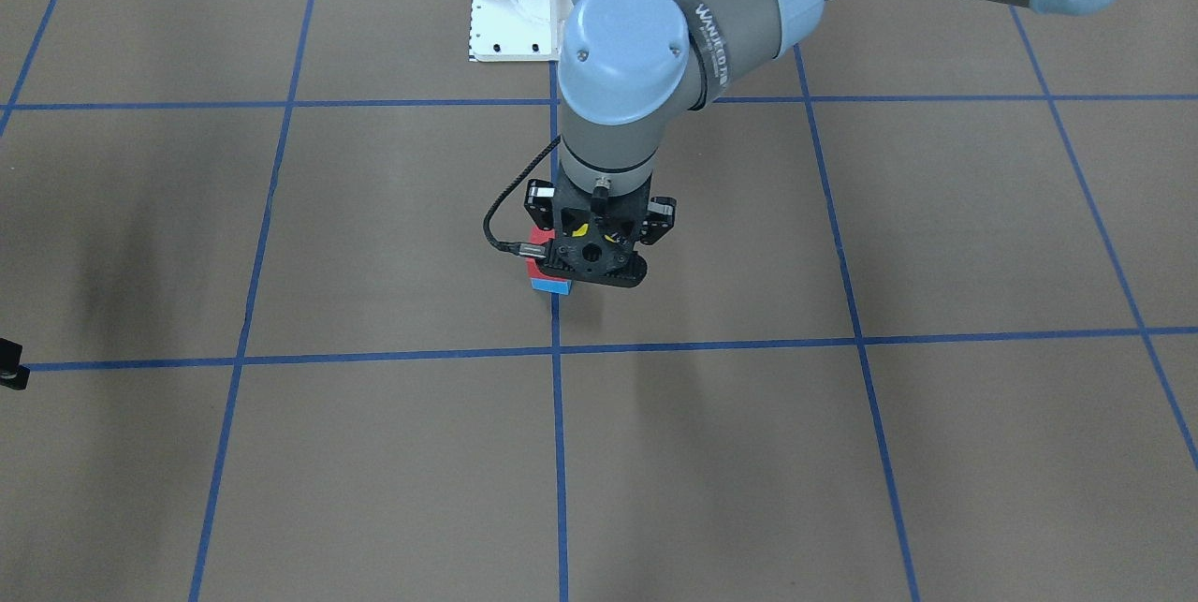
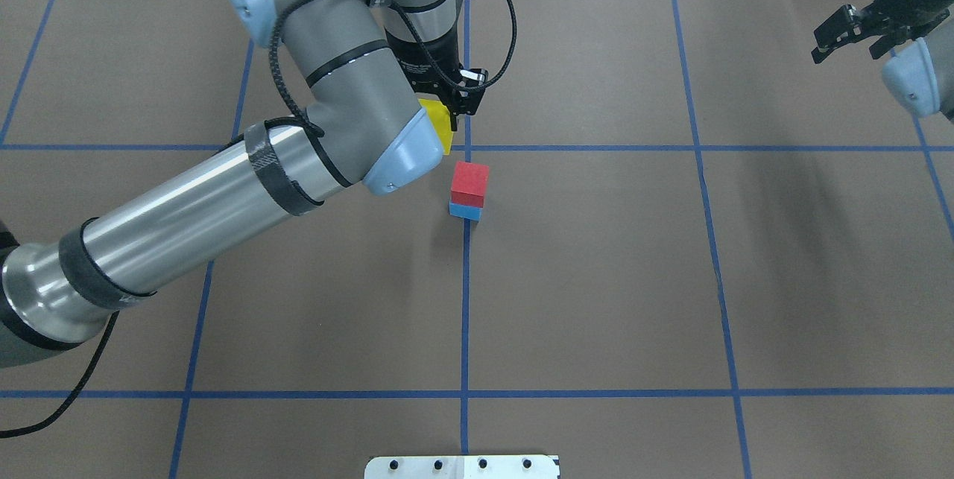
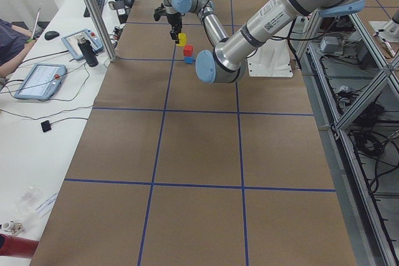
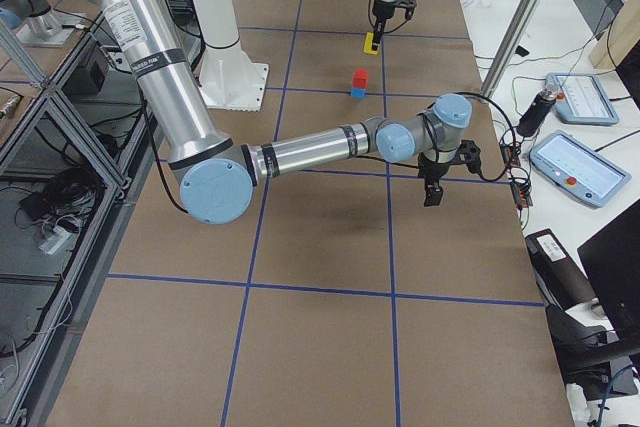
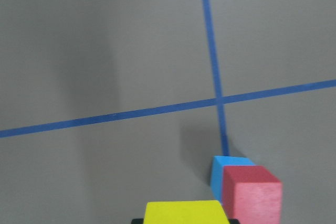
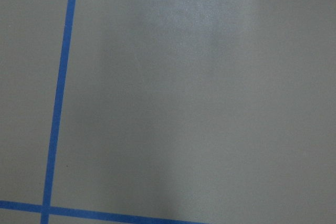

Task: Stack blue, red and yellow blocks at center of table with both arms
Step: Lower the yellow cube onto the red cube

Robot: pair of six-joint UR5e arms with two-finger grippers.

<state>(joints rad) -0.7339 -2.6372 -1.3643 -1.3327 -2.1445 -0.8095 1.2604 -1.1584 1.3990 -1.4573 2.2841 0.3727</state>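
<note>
A red block [image 2: 469, 182] sits on a blue block [image 2: 464, 211] by the centre grid crossing. My left gripper [image 2: 440, 112] is shut on a yellow block [image 2: 441, 132] and holds it in the air just behind and to the left of the stack. In the left wrist view the yellow block [image 5: 184, 212] is at the bottom edge, with the red block [image 5: 251, 192] and blue block [image 5: 226, 169] to its right. My right gripper [image 2: 850, 36] is open and empty, far off at the table's right side.
Brown table paper with a blue tape grid [image 2: 466, 300]. The robot's white base plate [image 2: 462, 466] lies at the near edge. Operators' tablets and cables [image 4: 575, 162] lie beyond the far edge. The right wrist view shows only bare paper and tape [image 6: 58, 103].
</note>
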